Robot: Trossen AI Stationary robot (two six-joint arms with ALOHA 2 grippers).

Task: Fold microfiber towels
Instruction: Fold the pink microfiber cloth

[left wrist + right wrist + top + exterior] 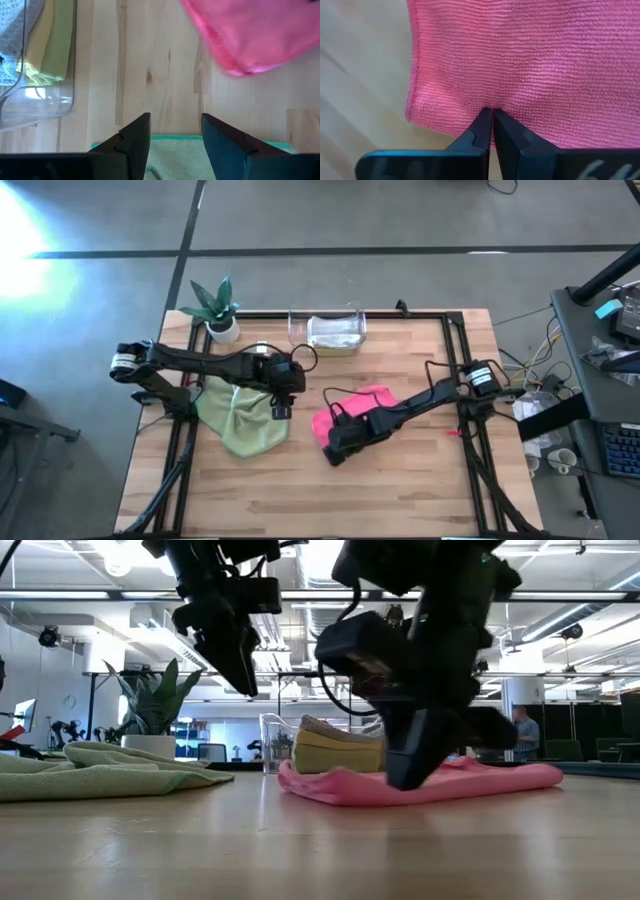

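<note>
**Caller:** Pink cloth fills the close shot, the hot pink towel (530, 60), and the right tool (491, 120) has its tips pressed together right on the weave near one edge. Pinched or just resting on it, I can't tell.

**Analyst:** Pull back and take it big to small. Wooden bench (400, 480) first, both arms over it. Sage green towel (240, 425) lies rumpled and unfolded on the left side, pink one (355, 415) just right of centre, the two well apart.

**Caller:** And at the far edge?

**Analyst:** Clear plastic bin (328, 330) with folded cloths inside; yellow, lime and grey show through its wall from the left wrist. A potted plant (218, 310) stands beside it.

**Caller:** Left tool (175, 145)?

**Analyst:** Fingers well apart, holding nothing, hanging above the right edge of the green towel.

**Caller:** Where does this go sour?

**Analyst:** My read: the right tool's tips are shut on the flat of the cloth. If they've caught only one layer, a lift drags the fold open; if they've caught nothing, it comes up empty. And the low shot shows the pink towel lumpy, so pressing could lock in a crooked crease.
</note>
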